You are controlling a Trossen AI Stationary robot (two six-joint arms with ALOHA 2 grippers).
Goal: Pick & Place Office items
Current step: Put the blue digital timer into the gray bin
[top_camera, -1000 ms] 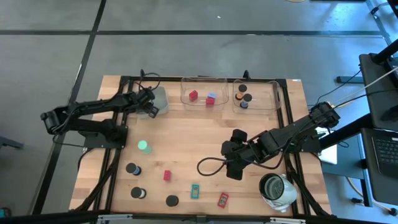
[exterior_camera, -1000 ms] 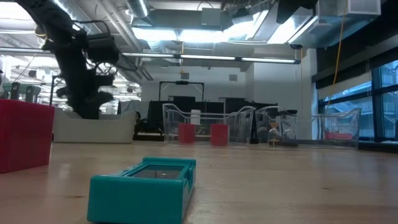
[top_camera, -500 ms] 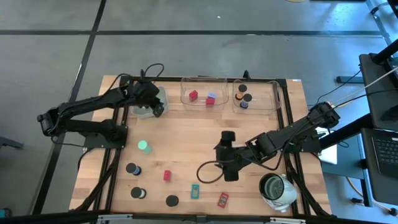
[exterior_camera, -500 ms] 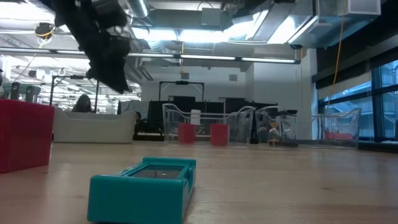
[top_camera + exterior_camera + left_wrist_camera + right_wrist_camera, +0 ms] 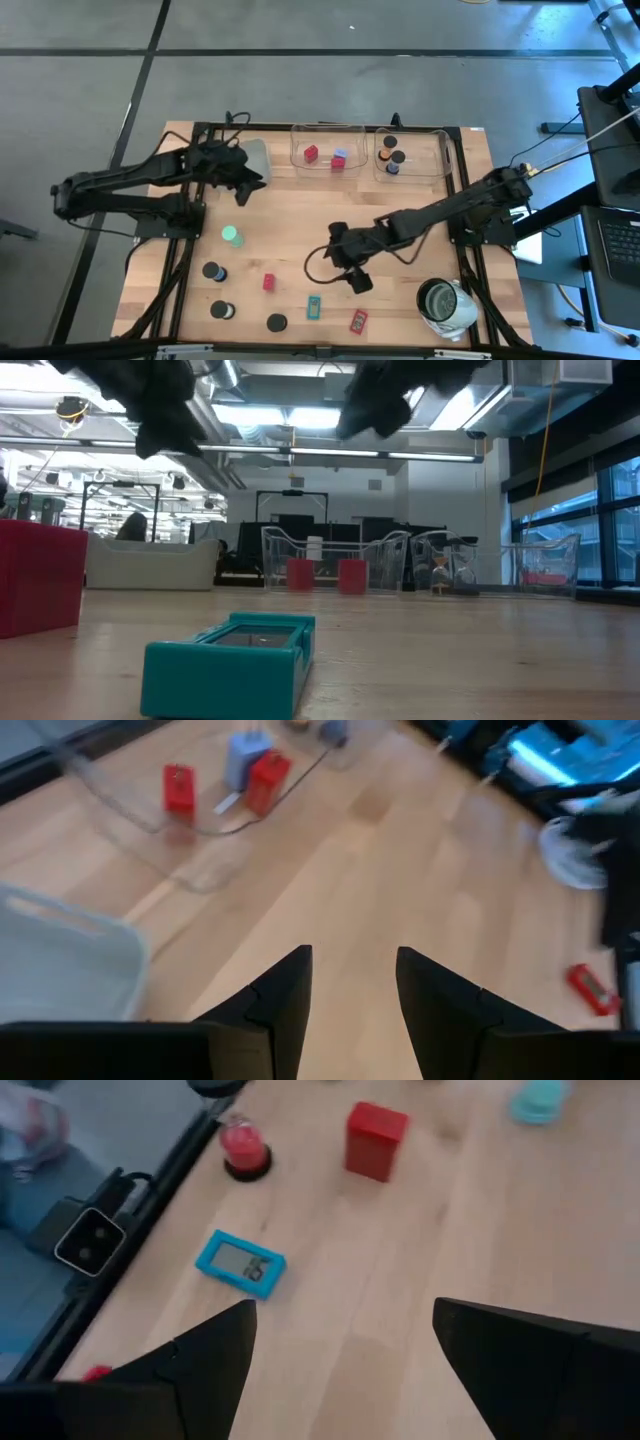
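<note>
Both grippers are open and hold nothing. My left gripper (image 5: 245,188) (image 5: 355,970) hovers beside the grey tray (image 5: 252,157), over bare wood. My right gripper (image 5: 354,280) (image 5: 345,1330) hangs over the table's middle, right of the teal rectangle (image 5: 314,307) (image 5: 240,1263) (image 5: 235,660). On the wood are a red block (image 5: 268,283) (image 5: 376,1140), a green cylinder (image 5: 232,235), black-capped round pieces (image 5: 212,271) (image 5: 222,310) (image 5: 277,322) and a red rectangle (image 5: 358,321). Red blocks and a pale-blue cube (image 5: 243,760) sit in a clear tray (image 5: 328,150).
A second clear tray (image 5: 410,152) at the far edge holds a few small round pieces. The silvery-white round container (image 5: 445,303) stands at the near right corner. Black frame rails run along the table's sides. Bare wood lies between the trays and the scattered pieces.
My right gripper has swung toward the table's left and slightly toward its near edge, ending close to the teal rectangle; its arm has come into the low view's top. My left gripper has risen and drifted from the grey tray toward the near edge. No piece has moved.
</note>
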